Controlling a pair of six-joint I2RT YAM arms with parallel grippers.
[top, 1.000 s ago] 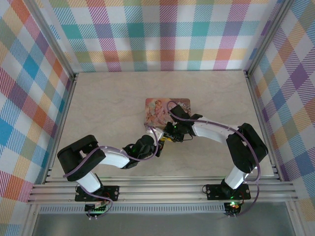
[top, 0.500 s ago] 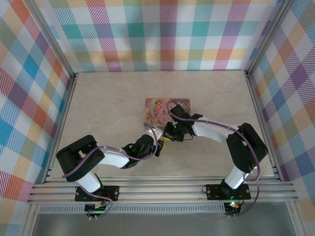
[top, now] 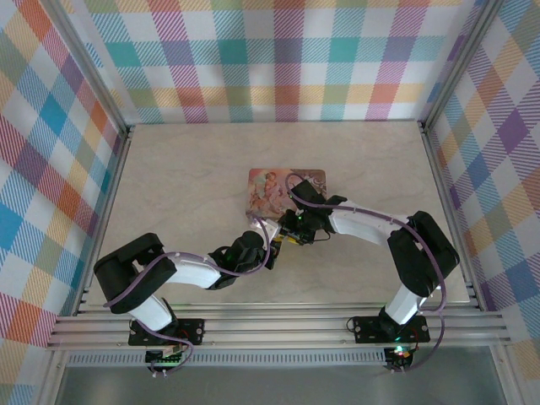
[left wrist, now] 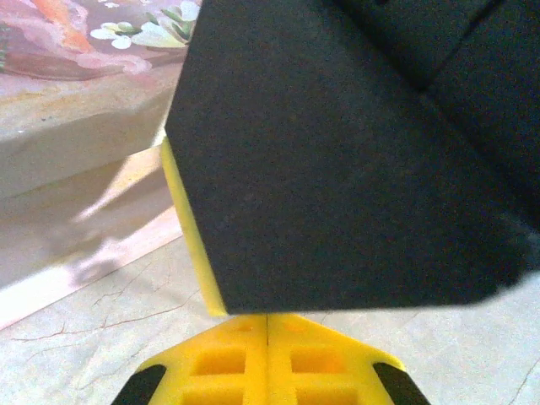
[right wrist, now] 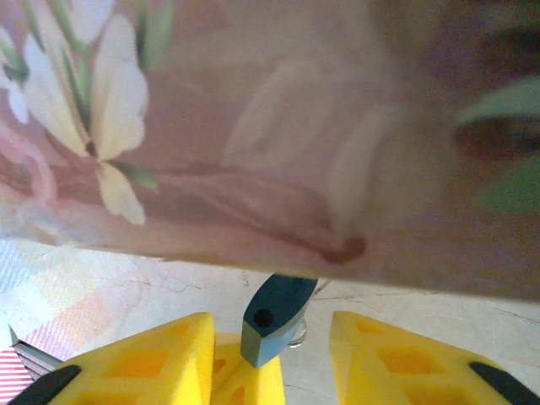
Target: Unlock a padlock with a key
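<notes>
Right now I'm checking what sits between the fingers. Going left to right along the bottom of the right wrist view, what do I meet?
A yellow finger → teal piece with a small hole → second yellow finger.

The tin [top: 278, 187] blocks the middle. The left claw [top: 270, 247] and right claw [top: 292, 238] crowd its near edge. The surface [top: 181, 177] on the tin's other sides is open.

The top camera looks steeply down from above and behind the arm bases [top: 166, 329], taking in the whole counter [top: 186, 186]. Each wrist camera sits low and very close, looking forward past its own left claw [left wrist: 267, 319] or right claw [right wrist: 270, 319]. All three views share the pink tin [top: 274, 187] and the counter beside it.
</notes>
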